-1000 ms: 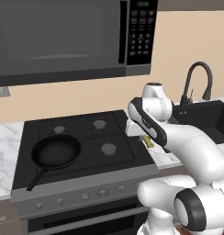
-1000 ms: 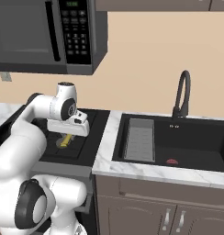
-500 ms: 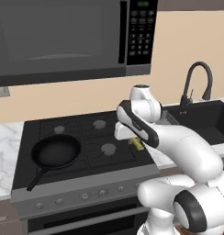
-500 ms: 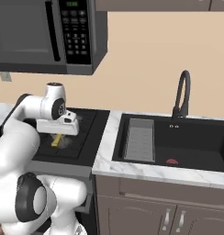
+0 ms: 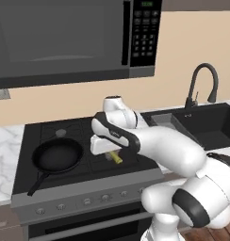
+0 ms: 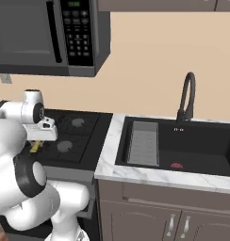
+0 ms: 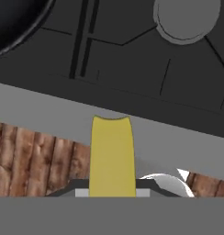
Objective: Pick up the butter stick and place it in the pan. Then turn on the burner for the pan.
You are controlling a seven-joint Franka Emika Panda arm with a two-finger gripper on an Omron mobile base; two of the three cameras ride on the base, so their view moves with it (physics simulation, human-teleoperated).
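I see a kitchen with a black cooktop (image 5: pixel 84 141) set in a white marble counter (image 6: pixel 135 172). A big grey microwave (image 5: pixel 65 40) hangs above it. A dark sink (image 6: pixel 192 148) with a black tap (image 6: pixel 186 96) sits to the right.

My arm reaches out over the cooktop. The gripper (image 5: pixel 112 154) hangs above the front of the stove, to the right of the pan (image 5: pixel 57 156). Its fingers are pressed close together on the butter stick (image 5: pixel 116 158). The little yellow bar pokes out below the white hand in the left base view. In the right base view I see a bit of the same yellow by the hand (image 6: pixel 36 147). In the hand view the butter stick (image 7: pixel 112 156) stands up from the bottom, right in the middle.

The pan is black and round. It sits on the front left part of the cooktop, with its long handle pointing toward the front. In the hand view its dark edge (image 7: pixel 15 23) is at the top left. A round grey burner (image 7: pixel 186 19) cap is at the top right. The butter is up in the air, close beside the pan.
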